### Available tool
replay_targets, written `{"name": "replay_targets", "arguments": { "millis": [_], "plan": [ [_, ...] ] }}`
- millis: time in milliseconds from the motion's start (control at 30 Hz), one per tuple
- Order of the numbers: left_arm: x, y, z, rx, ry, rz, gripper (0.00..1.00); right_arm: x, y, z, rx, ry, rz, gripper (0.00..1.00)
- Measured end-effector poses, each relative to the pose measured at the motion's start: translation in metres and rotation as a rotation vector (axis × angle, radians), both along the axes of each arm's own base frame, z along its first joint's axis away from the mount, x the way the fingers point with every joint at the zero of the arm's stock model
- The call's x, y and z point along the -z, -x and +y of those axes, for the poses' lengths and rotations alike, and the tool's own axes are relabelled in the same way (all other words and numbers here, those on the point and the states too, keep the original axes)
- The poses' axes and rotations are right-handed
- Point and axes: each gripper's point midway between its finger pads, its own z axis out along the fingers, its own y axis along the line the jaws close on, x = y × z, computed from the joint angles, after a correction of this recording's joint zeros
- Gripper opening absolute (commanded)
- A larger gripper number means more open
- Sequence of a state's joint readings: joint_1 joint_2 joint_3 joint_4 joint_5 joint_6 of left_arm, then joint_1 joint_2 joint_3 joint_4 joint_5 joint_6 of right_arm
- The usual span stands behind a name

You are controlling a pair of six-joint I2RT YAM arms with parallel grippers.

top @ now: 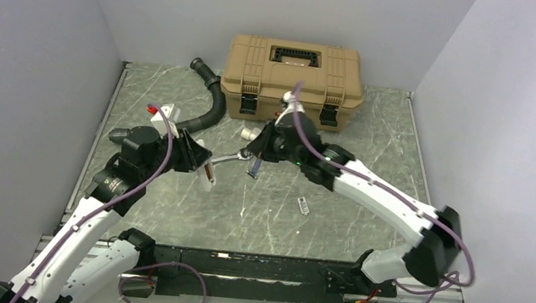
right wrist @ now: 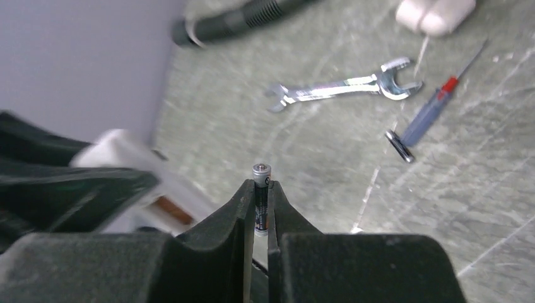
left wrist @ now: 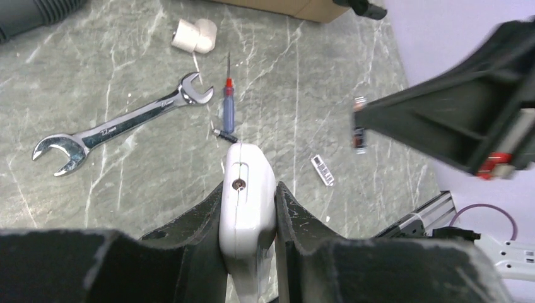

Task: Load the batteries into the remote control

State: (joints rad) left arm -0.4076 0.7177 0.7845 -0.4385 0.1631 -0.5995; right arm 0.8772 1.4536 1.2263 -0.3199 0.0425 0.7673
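Observation:
My left gripper is shut on the white remote control, held off the table left of centre. The remote also shows blurred at the left of the right wrist view, with a brown opening in it. My right gripper is shut on a small black battery, whose silver tip sticks out past the fingertips. It hovers just right of the remote. The same battery appears in the left wrist view. A second battery lies on the table by the screwdriver.
On the table lie a steel wrench, a blue screwdriver, a stubby white cylinder piece and a small white strip. A tan toolbox and black hose sit behind.

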Motion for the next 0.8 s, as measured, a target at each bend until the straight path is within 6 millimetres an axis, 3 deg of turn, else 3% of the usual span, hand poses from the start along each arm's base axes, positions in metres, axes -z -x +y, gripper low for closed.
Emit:
{"name": "replay_targets", "arguments": {
  "millis": [133,333,467,600,800],
  "plan": [
    [-0.017,-0.003,-0.003,0.003,0.025,-0.026,0.00,-0.070,0.004,-0.027,0.084,-0.199,-0.085,0.00],
    [-0.032,-0.001,-0.012,0.041,0.077,-0.043,0.00,-0.149,0.023,-0.063,0.169,-0.459,-0.186,0.00],
    [-0.038,0.000,-0.021,0.080,0.115,-0.048,0.00,-0.176,0.033,-0.081,0.204,-0.577,-0.218,0.00],
    [-0.052,0.003,-0.029,0.125,0.158,-0.071,0.00,-0.190,0.037,-0.093,0.230,-0.639,-0.242,0.00],
    [-0.097,0.016,-0.050,0.273,0.289,-0.183,0.00,-0.197,0.039,-0.100,0.216,-0.628,-0.334,0.00]
  ]
}}
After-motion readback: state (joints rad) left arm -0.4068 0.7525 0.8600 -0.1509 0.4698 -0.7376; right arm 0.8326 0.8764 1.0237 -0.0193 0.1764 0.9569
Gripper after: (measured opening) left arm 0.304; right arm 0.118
